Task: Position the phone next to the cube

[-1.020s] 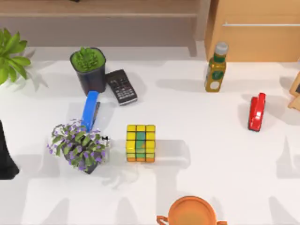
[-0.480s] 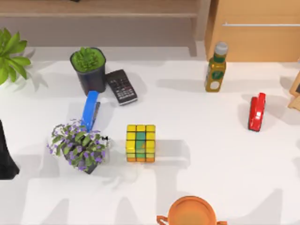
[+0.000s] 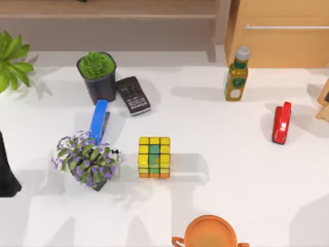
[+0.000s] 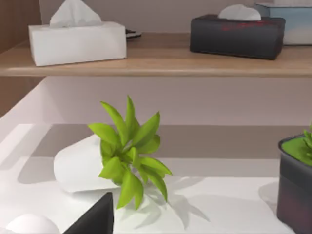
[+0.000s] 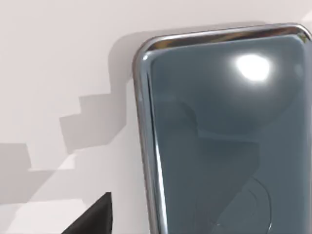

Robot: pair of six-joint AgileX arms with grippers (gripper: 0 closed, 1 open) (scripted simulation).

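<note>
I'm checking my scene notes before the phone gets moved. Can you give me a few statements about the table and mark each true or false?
1. The cube sits just right of the purple-flowered plant. True.
2. The keypad handset lies beside the dark pot. True.
3. The blue stapler touches the cube. False: they sit apart.
4. The red stapler sits on the table's left. False: on its right.
5. The phone lies flat, screen up, in the right wrist view. True.
</note>
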